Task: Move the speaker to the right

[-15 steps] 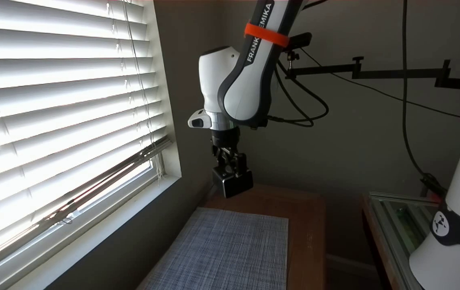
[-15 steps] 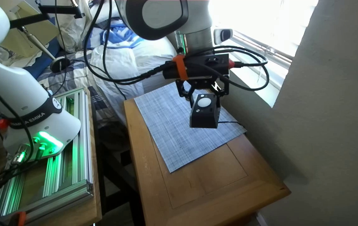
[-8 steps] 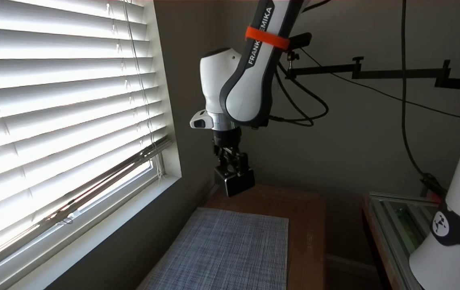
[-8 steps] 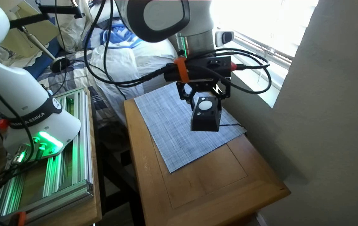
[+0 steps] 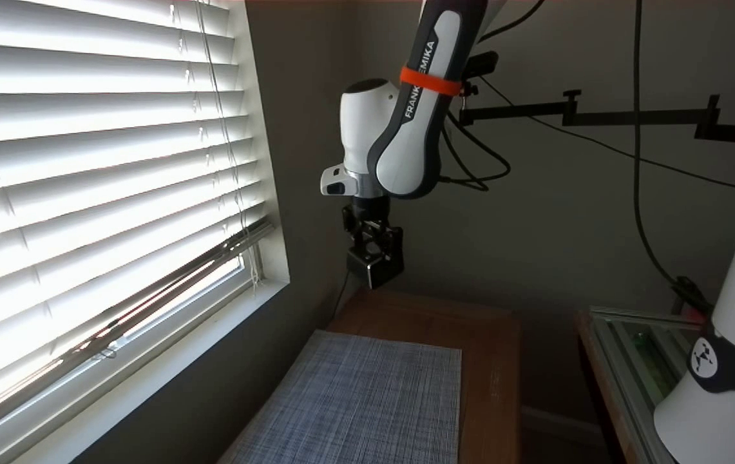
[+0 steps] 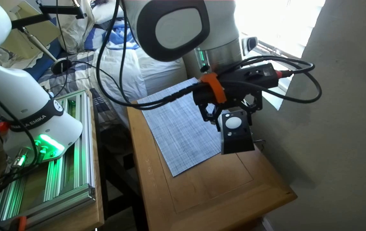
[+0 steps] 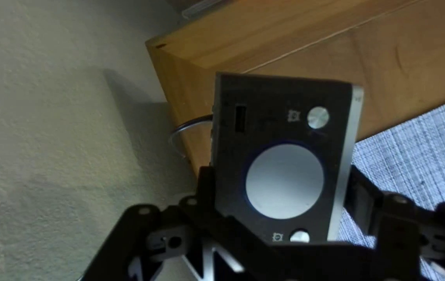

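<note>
The speaker (image 7: 269,97), a dark box with a round silver dial, two small knobs and a light strip down one edge, hangs off the table. My gripper (image 7: 280,175) is shut on it, one finger (image 7: 206,183) on the left side and one finger (image 7: 359,191) on the right. In both exterior views the speaker (image 6: 237,144) (image 5: 386,274) is slightly tilted below the gripper (image 6: 234,125). From above it appears near the corner of the grey mat and the bare wood beside it. Its underside is hidden in the wrist view.
A grey woven mat (image 6: 183,134) lies on the wooden table (image 6: 208,195). A wall (image 6: 336,128) and a window with blinds (image 5: 96,161) border one side. A thin cable (image 7: 191,123) trails from the speaker. Black cables (image 6: 298,99) loop around the wrist. A metal-framed stand (image 6: 83,138) carries the arm's base.
My gripper has carried the speaker off from above the mat, rightward and down in one exterior picture, upward in another. It has turned a little. The grip has stayed the same.
</note>
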Robot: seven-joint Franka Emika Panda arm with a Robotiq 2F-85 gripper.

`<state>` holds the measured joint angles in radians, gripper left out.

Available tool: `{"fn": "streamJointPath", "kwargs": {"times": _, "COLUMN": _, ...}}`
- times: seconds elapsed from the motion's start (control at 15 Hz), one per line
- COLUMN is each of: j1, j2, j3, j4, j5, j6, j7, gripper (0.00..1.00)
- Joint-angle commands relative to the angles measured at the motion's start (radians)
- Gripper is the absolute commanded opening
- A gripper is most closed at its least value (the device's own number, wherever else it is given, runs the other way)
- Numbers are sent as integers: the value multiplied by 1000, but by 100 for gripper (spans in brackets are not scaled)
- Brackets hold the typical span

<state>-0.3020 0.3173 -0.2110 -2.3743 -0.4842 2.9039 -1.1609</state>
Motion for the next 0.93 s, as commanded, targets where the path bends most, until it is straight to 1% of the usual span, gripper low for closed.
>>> {"fn": "streamJointPath", "kwargs": {"times": 0.0, "j1": -61, "j2": 77, "j3": 14, "j4": 31, "j5": -9, "j6": 128, "j7": -154, "gripper": 56}}
{"fn": "streamJointPath", "kwargs": {"times": 0.2, "j1": -128, "j2": 125, "j3": 56, "j4": 41, "j5": 15, "j6": 177, "j7": -273, "gripper": 56}}
{"fn": "streamJointPath", "kwargs": {"times": 0.27, "j1": -165, "j2": 137, "j3": 89, "j4": 43, "j5": 26, "j6": 184, "j7": -322, "gripper": 56}}
{"fn": "streamJointPath", "kwargs": {"times": 0.53, "j1": -229, "j2": 188, "j3": 132, "j4": 75, "j5": 35, "j6": 182, "j7": -425, "gripper": 56}}
{"fn": "streamJointPath", "kwargs": {"times": 0.6, "j1": -240, "j2": 200, "j3": 139, "j4": 85, "j5": 40, "j6": 183, "j7": -442, "gripper": 56}}
{"fn": "streamJointPath", "kwargs": {"times": 0.73, "j1": -225, "j2": 223, "j3": 117, "j4": 106, "j5": 37, "j6": 189, "j7": -447, "gripper": 56}}
{"fn": "streamJointPath", "kwargs": {"times": 0.87, "j1": -239, "j2": 244, "j3": 125, "j4": 120, "j5": 40, "j6": 187, "j7": -468, "gripper": 56}}
